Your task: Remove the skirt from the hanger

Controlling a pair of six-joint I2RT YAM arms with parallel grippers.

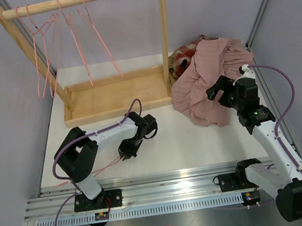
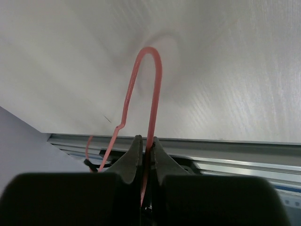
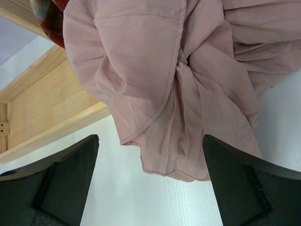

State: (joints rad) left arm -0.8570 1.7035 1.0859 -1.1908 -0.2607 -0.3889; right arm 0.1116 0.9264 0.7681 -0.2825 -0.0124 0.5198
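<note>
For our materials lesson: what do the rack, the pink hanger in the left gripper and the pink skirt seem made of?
Rack: pale bare wood, grain visible. Hanger: thin smooth pink rod, perhaps coated wire or plastic. Skirt: soft matte cloth, folds and stitched hem.

The crumpled fabric skirt (image 1: pixel 213 76) is plain dusty pink; the cloth (image 1: pixel 179 59) under it is checked red and cream (only a corner shows). The thin wire hanger (image 2: pixel 157 94) in the left gripper is salmon pink, matching the wire hangers (image 1: pixel 78 44) on the pale wooden rack (image 1: pixel 115 98).
</note>
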